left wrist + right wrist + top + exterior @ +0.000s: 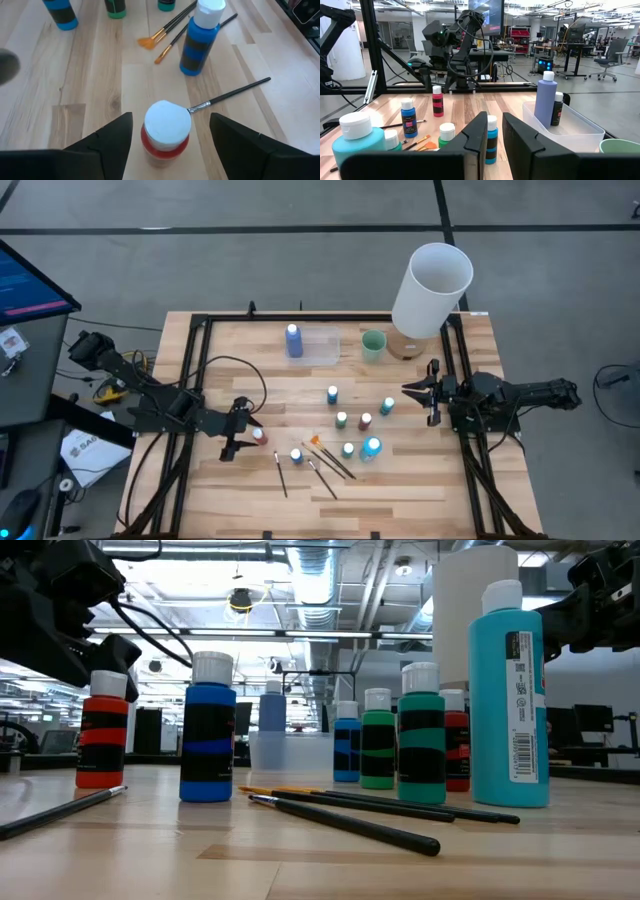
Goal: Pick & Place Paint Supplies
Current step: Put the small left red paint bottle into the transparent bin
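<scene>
Left pincer (pixel 167 135) gapes wide around red bottle (pixel 166 131); labels unreadable.
</scene>
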Available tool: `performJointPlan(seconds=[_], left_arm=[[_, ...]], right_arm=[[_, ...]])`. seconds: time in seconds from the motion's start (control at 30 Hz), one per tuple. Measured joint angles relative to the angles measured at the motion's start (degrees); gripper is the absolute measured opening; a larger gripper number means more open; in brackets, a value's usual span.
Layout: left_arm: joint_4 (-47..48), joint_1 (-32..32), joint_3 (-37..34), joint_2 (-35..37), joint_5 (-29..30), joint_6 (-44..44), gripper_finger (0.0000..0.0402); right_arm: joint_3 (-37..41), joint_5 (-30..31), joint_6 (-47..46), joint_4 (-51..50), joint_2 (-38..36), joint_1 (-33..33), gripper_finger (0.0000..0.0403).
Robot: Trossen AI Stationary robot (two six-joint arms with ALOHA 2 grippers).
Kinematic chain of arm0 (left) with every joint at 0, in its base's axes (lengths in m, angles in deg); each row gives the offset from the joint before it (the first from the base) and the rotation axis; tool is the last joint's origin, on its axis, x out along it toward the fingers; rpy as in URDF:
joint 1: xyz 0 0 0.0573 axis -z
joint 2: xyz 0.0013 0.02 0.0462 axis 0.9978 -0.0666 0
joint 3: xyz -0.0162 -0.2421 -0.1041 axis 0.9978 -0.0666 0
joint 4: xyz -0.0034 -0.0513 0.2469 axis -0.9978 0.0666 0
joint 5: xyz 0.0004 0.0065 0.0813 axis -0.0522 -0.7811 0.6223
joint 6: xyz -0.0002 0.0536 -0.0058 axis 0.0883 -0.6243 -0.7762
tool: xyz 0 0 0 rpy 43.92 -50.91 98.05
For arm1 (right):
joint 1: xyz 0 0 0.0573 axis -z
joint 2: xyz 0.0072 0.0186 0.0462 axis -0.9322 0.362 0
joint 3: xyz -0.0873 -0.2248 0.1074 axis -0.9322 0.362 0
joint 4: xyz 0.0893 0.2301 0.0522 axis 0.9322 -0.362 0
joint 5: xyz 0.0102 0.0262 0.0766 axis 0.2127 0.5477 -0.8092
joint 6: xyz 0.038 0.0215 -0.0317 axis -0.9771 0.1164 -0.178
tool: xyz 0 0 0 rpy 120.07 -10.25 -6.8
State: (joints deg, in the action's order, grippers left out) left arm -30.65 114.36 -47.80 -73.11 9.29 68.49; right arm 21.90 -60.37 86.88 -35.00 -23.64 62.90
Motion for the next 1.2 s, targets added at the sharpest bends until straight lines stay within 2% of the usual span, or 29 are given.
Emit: performJointPlan(seconds=[0.3,0.57,0.77,0.9,1.07,1.2], left_arm=[[0.02,0.00,0.00,0.00,0.03,0.39,0.0155],[-0.29,0.00,0.00,0.00,4.46,3.85,0.0079],[-4.19,-0.03,0.02,0.00,10.68,4.74,0.0083],[-9.19,-0.65,0.02,0.00,17.43,2.08,0.0084],[-16.82,-4.81,0.02,0.00,27.27,-3.57,0.0085],[-26.26,-10.34,0.04,0.00,28.90,-10.41,0.0086]], right_arm=[[0.02,0.00,0.00,0.00,0.00,0.00,0.0054],[0.02,0.00,0.00,0.00,0.00,-0.01,0.0054],[0.02,0.00,0.00,0.00,0.00,0.00,0.0054],[0.00,0.00,0.00,0.00,-0.02,-0.01,0.0054],[0.01,0.00,0.00,0.00,-0.02,0.00,0.0054],[0.01,0.00,0.00,0.00,0.00,-0.01,0.0054]])
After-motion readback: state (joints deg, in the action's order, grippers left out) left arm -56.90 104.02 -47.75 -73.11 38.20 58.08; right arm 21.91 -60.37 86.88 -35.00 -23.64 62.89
